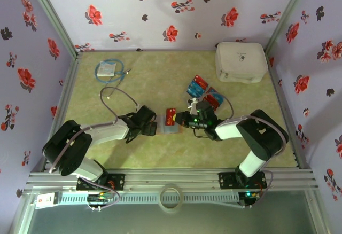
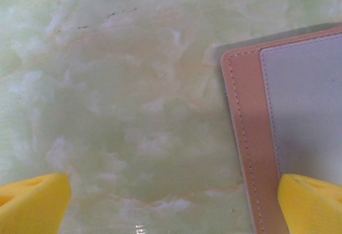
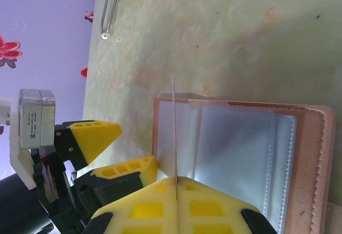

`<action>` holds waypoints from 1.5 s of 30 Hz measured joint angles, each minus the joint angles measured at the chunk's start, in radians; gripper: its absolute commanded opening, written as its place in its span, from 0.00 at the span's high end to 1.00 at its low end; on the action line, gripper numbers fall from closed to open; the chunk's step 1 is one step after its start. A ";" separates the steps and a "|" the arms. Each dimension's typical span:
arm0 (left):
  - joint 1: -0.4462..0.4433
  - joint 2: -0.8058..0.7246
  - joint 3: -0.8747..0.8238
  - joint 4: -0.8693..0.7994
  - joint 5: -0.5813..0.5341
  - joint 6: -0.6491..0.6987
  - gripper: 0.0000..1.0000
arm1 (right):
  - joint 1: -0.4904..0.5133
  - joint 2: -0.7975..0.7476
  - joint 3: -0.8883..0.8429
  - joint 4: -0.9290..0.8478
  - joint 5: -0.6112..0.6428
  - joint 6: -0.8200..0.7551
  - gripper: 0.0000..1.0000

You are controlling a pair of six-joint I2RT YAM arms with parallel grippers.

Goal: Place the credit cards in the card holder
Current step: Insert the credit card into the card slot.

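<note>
The card holder (image 1: 170, 129) lies open on the table's middle, tan rim and grey pockets (image 3: 240, 154) up. My right gripper (image 3: 175, 183) is shut on a red credit card (image 1: 171, 116), which is held nearly flat over the holder's right pocket. My left gripper (image 1: 152, 125) is open at the holder's left edge (image 2: 251, 138), one yellow fingertip (image 2: 312, 202) over its rim and the other (image 2: 32, 204) over bare table. Several more red and blue credit cards (image 1: 204, 92) lie in a loose pile behind the right arm.
A big white zip case (image 1: 241, 61) sits at the back right. A packet with a blue cable (image 1: 109, 69) lies at the back left, its cable end (image 3: 109, 4) in the right wrist view. Flowered walls close the table on three sides.
</note>
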 measured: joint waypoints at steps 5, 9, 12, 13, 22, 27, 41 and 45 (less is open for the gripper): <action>0.000 0.000 -0.003 0.004 0.000 -0.009 0.00 | 0.006 0.035 0.000 0.038 -0.010 0.006 1.00; 0.000 0.000 -0.003 0.005 0.000 -0.013 0.00 | 0.007 0.059 0.000 0.064 -0.012 0.010 1.00; 0.000 0.000 -0.004 0.006 0.000 -0.016 0.00 | 0.007 0.072 0.000 0.087 -0.013 0.010 1.00; 0.000 0.000 -0.004 0.006 0.000 -0.016 0.00 | 0.007 0.077 0.000 0.092 -0.014 0.011 1.00; 0.000 0.000 -0.006 0.011 0.000 -0.016 0.00 | 0.007 0.128 0.000 0.145 -0.014 0.036 1.00; 0.000 0.000 -0.006 0.011 0.000 -0.016 0.00 | 0.008 0.144 0.000 0.177 -0.021 0.045 1.00; 0.000 0.000 -0.008 0.013 0.000 -0.016 0.00 | 0.017 0.189 0.000 0.229 -0.044 0.070 1.00; 0.000 0.000 -0.008 0.013 0.000 -0.016 0.00 | 0.021 0.195 0.000 0.246 -0.044 0.080 1.00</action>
